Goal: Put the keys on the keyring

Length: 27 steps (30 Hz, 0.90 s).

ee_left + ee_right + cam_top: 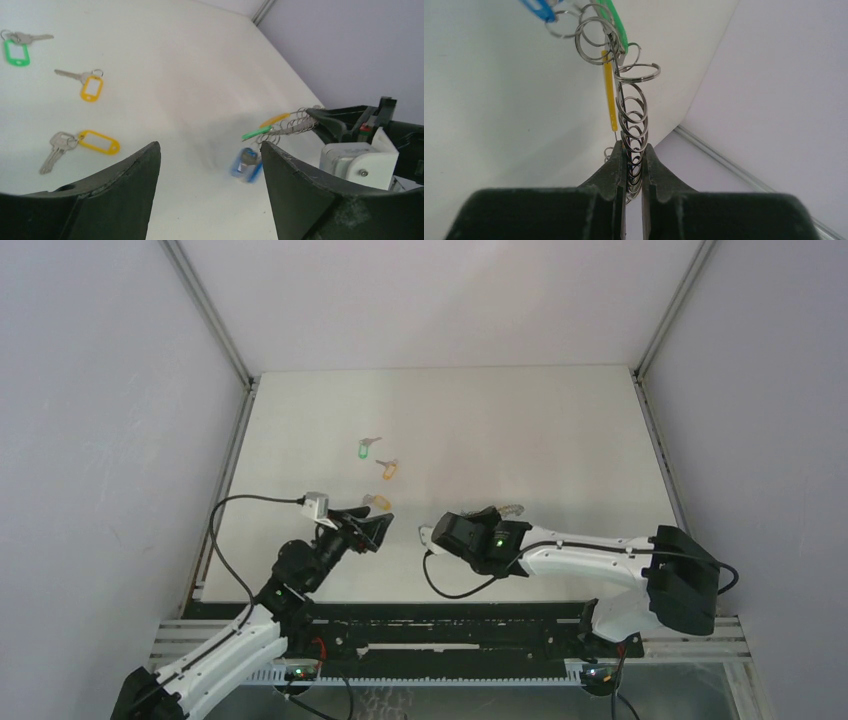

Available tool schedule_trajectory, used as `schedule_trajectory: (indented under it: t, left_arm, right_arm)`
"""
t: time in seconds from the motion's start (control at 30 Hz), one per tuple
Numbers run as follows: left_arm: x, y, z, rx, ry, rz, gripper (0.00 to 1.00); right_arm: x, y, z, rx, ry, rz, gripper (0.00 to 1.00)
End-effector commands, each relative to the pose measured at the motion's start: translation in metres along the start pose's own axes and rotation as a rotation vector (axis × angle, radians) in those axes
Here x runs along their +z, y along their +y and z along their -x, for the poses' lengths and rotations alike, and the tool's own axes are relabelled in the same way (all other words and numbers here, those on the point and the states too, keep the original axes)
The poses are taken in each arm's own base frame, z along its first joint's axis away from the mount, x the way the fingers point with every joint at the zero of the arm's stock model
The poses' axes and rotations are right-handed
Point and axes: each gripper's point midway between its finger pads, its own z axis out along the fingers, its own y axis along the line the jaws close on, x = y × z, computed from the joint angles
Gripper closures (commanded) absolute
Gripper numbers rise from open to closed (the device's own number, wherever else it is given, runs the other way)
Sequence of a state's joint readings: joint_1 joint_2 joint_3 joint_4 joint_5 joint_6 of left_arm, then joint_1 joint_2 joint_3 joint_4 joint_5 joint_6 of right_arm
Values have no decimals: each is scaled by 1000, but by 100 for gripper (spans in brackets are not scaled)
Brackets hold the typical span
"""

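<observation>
Pinching the keyring [633, 131] shut, the right hand [634, 152] holds it clear of the desk [175, 60], likely to present its rings. The left hand [210, 150] hangs open, the keys [97, 142] lying ahead-left of it.

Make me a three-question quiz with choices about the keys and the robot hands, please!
1. How many key tags lie on the table?
A) one B) three C) six
2. Where is the keyring?
A) in the right gripper's jaws B) lying flat beside the keys C) inside a box
3. How are the left gripper's jaws?
A) shut on a key B) shut on the keyring C) open, holding nothing

Answers:
1 B: one green tag, one yellow-orange tag and a second yellow-orange tag lie there.
2 A: the right wrist view shows those jaws pinching its rings.
3 C: nothing is gripped between them.
</observation>
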<state>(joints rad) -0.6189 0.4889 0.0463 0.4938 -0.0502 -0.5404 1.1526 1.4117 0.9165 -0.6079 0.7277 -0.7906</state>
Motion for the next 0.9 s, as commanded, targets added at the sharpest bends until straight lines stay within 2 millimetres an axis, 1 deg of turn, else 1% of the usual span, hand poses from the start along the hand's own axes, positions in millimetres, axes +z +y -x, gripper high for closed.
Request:
schedule_trajectory:
  t: [0.0,0.03,0.13,0.17,0.23,0.3,0.33,0.4,0.47,0.53,0.6,0.63,0.73,0.87]
  left_arm:
    - [10,-9,18,3,-42,-14,21]
    - [12,-9,19,6,-44,-13,21]
    - [21,-17,26,22,-44,-34,20]
    - [25,-20,27,25,-36,-46,20]
    - [33,-28,28,36,-19,-82,20]
    - [39,-37,30,47,-8,-124,21]
    - [41,-40,31,55,-3,-139,21]
    - [43,-46,34,89,3,-176,22]
    - [44,-54,39,129,2,-224,21]
    - [46,-63,40,166,15,-276,21]
    - [48,-72,40,202,30,-334,21]
    - [47,-81,39,221,39,-387,21]
    - [47,-100,36,266,64,-514,22]
    - [46,-118,36,317,79,-629,22]
  right_arm:
    - [-8,-36,-7,103,-50,-176,100]
    - [-8,-38,-8,110,-68,-189,100]
    - [-13,-28,13,74,-178,-142,100]
    - [-14,-29,14,74,-183,-146,100]
    - [-14,-36,2,125,-165,-157,100]
    - [-19,-38,2,192,-240,-136,100]
    - [-25,-39,6,213,-302,-124,100]
    - [-36,-36,13,202,-404,-99,100]
    - [-47,-42,10,227,-463,-125,100]
    - [-52,-45,4,247,-482,-129,100]
    - [-56,-43,1,222,-498,-120,100]
    - [-57,-43,0,214,-502,-121,100]
    - [-58,-40,-1,190,-501,-110,100]
    - [-56,-34,1,173,-500,-80,100]
